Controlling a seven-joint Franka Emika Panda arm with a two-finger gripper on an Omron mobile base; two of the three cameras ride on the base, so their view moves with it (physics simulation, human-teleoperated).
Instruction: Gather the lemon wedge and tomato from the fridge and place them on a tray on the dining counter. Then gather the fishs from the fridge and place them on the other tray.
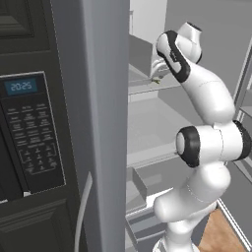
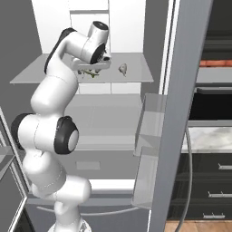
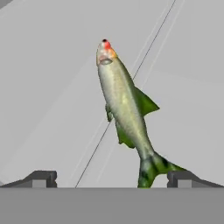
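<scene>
Left base view first: the white arm point(image 1: 206, 142) is rising from the lower right and reaching into the open fridge point(image 1: 98, 123), its wrist bending down over the upper glass shelf point(image 1: 142, 87). The jaws themselves are tucked behind the wrist here, so their spread cannot be told from this side. A small olive-green sliver, part of the olive-tan fish point(image 1: 156, 80), is peeking out right under the hand. Off to the left of the fridge door, a dark microwave panel point(image 1: 29, 130) is showing a lit clock.

Right base view now: the gripper point(image 2: 93, 69) is pointing down at that same shelf, hanging just above it, with the olive-tan fish lying directly beneath the jaws, partly hidden by the hand. The grey-silver fish point(image 2: 123, 69) is sitting on the same shelf, near but clear of the jaws, further towards the fridge's open right door. The lower shelves are showing below, and dark drawers are standing beyond the door at the right.

Hand view: the jaws are standing wide apart, one fingertip point(image 3: 40, 178) at each lower corner, gripping nothing. The olive-tan fish is lying between them and stretching away ahead of them, red-tipped head furthest off, green tail reaching down just beside one fingertip. Whether tail and fingertip are touching cannot be told.
</scene>
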